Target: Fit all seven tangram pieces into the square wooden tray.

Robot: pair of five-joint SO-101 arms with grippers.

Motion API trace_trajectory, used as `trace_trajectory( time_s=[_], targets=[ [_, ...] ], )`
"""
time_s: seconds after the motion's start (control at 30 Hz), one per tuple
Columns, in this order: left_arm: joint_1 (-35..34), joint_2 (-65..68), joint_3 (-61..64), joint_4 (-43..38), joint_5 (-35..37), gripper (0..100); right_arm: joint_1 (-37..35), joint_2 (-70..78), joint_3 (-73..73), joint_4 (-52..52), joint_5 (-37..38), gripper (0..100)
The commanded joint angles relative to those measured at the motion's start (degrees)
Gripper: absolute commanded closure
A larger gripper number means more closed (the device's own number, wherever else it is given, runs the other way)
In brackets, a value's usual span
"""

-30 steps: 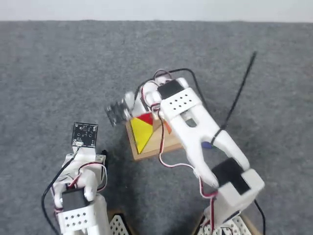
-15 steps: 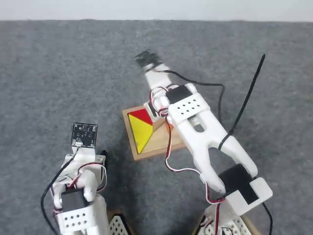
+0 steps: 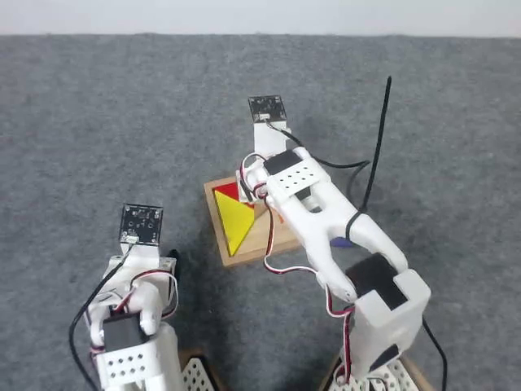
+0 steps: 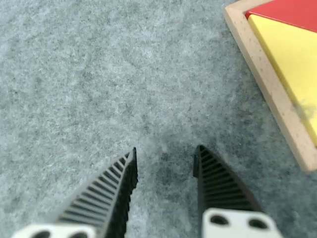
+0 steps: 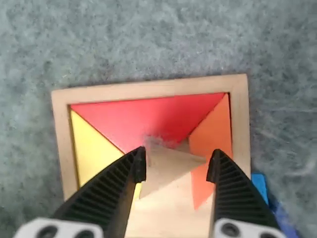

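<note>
The square wooden tray [image 5: 148,88] holds a red triangle [image 5: 153,116], a yellow triangle [image 5: 91,148] and an orange piece [image 5: 215,129]; a triangle of bare wood floor shows between them. My right gripper [image 5: 177,161] hangs just above the tray's middle, a plain wood-coloured triangle between its fingers. From above, the right arm [image 3: 301,187] lies across the tray [image 3: 244,254], covering its right half; the yellow triangle [image 3: 234,218] and the red triangle [image 3: 228,193] show beside it. My left gripper [image 4: 166,161] is open over bare carpet, short of the tray's corner [image 4: 262,84].
A blue piece [image 5: 260,186] lies on the carpet just outside the tray's edge, also seen as a blue piece [image 3: 342,241] beside the right arm. The left arm [image 3: 130,318] sits at the lower left. Grey carpet spreads all around the tray.
The right arm's wrist has swung from the tray's left side round to its far side, and the arm now lies over the tray. The left arm has stayed still.
</note>
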Motion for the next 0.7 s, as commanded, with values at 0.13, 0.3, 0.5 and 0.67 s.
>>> trace_trajectory(
  time_s=[0.13, 0.3, 0.5, 0.67],
  targets=[
    [0.09, -1.05, -0.48, 0.35, 0.35, 81, -0.4, -0.31, -2.46, 7.34, 5.01, 78.6],
    [0.09, -1.05, -0.48, 0.35, 0.35, 81, -0.66, 0.75, -2.73, 7.16, 4.75, 78.6],
    [0.09, -1.05, -0.48, 0.35, 0.35, 81, -4.0, -1.71, -4.31, 7.43, 1.93, 78.6],
    [0.09, -1.05, -0.48, 0.35, 0.35, 81, -5.41, -2.07, -7.56, 7.52, 0.79, 78.8]
  ],
)
